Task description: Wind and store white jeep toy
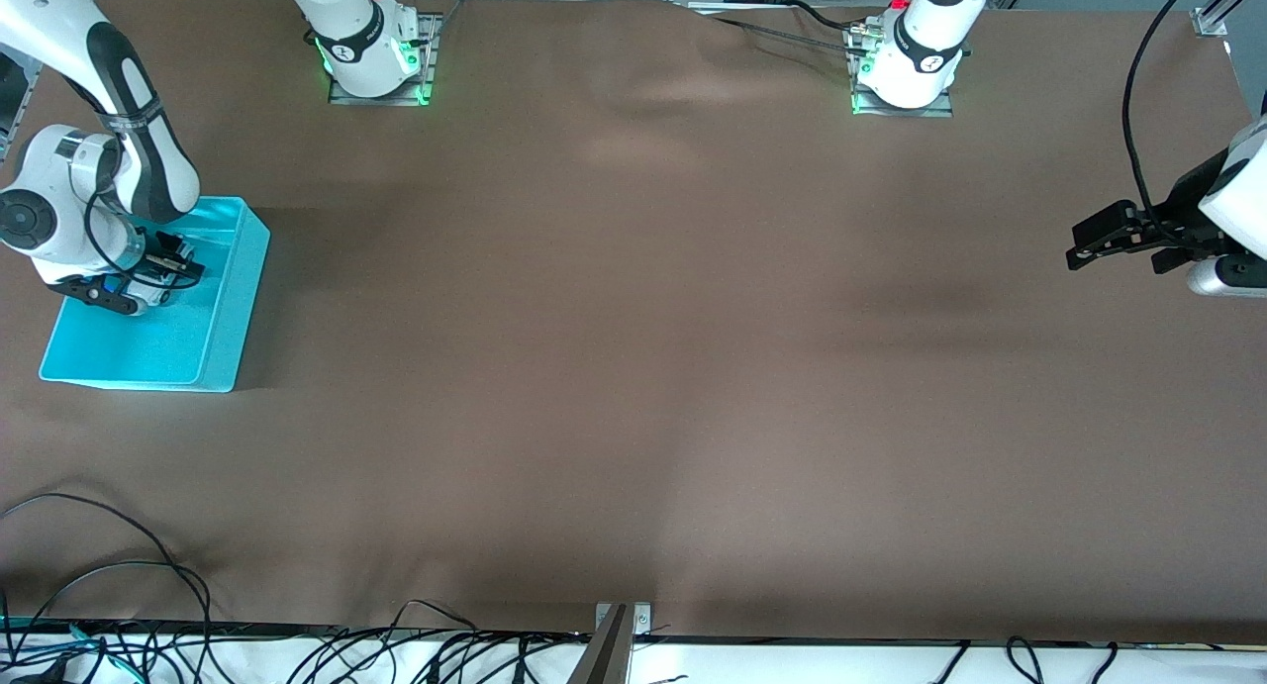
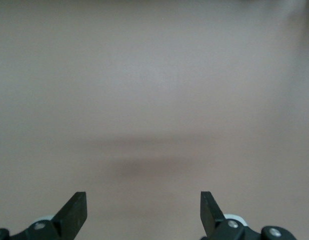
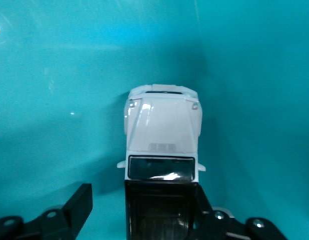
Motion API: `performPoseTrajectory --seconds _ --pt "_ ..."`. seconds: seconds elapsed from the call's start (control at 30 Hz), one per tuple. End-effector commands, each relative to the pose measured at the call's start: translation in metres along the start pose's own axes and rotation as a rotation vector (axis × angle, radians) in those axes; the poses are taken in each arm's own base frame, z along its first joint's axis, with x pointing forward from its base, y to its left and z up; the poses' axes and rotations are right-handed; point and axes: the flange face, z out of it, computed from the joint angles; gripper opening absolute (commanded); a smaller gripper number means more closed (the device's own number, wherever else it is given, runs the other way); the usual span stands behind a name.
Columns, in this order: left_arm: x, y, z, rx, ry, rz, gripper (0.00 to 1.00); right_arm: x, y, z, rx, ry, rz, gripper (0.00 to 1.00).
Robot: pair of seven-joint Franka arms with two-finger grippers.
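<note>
The white jeep toy [image 3: 162, 130] has a black roof and rests on the floor of the cyan bin [image 3: 49, 75], close to one wall. My right gripper [image 3: 143, 202] is low inside the bin [image 1: 213, 352] with its jaws open around the jeep's roof. One finger stands clear of the car and the other is right against it. In the front view my right gripper [image 1: 163, 266] hides the jeep. My left gripper [image 1: 1089, 248] is open and empty, waiting over bare table at the left arm's end; the left wrist view shows its fingers [image 2: 74, 212] spread wide.
The bin stands at the right arm's end of the brown table [image 1: 633, 367]. Loose black cables [image 1: 148, 605] lie along the table edge nearest the front camera. A small metal bracket [image 1: 622, 620] sits at the middle of that edge.
</note>
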Motion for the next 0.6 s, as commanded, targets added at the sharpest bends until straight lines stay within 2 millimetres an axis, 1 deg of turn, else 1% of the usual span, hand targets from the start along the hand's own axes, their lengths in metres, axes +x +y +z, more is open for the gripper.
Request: performPoseTrajectory --seconds 0.0,0.27,0.33,0.43,0.53,0.57 --pt "-0.002 0.0 -0.004 -0.015 -0.005 0.011 1.0 -0.002 -0.017 -0.02 -0.014 -0.022 0.023 1.0" --pt "-0.002 0.0 -0.003 -0.015 -0.007 0.011 1.0 -0.012 -0.039 -0.076 -0.021 -0.034 -0.022 1.0" --pt "-0.002 0.0 -0.004 -0.015 -0.005 0.011 1.0 -0.015 -0.038 -0.094 -0.022 -0.026 -0.022 1.0" --pt "-0.002 0.0 -0.003 -0.015 -0.007 0.011 1.0 -0.02 -0.033 -0.112 -0.012 -0.025 -0.005 1.0" --pt "-0.002 0.0 -0.003 -0.015 -0.007 0.011 1.0 -0.02 -0.025 -0.132 0.046 0.002 0.04 1.0" --pt "-0.002 0.0 -0.003 -0.015 -0.007 0.011 1.0 -0.018 -0.023 -0.142 0.07 0.015 0.057 1.0"
